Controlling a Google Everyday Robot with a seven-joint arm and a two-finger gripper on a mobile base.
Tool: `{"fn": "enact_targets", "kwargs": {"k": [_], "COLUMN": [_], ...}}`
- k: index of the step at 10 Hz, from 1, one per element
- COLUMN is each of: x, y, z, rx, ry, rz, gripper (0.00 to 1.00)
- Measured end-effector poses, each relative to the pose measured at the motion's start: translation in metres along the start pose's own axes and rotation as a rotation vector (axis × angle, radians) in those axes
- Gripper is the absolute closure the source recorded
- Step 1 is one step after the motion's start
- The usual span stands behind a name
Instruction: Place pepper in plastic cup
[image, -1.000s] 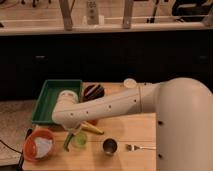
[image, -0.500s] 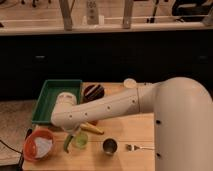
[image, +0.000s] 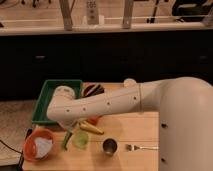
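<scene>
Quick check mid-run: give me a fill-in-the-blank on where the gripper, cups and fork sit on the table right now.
1. The gripper hangs just ___ of the plastic cup as the camera sees it.
2. The steel cup stands between the plastic cup and the ___.
3. The tray at the table's back left is ___ in colour.
4. The bowl beside the gripper is ___.

Missing words: left; fork; green; orange
</scene>
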Motion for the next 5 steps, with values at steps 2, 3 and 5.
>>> {"fn": "enact_targets", "kwargs": {"k": [2, 3, 5], "x": [0.001, 0.003, 0.010], "y": [-0.001, 0.001, 0.013], "z": [-0.004, -0.005, -0.007], "rx": [-0.006, -0.011, -0.023], "ry": [-0.013, -0.019, -0.037], "rz": [-0.006, -0.008, 0.007], "gripper": [0.97, 0.97, 0.97]}}
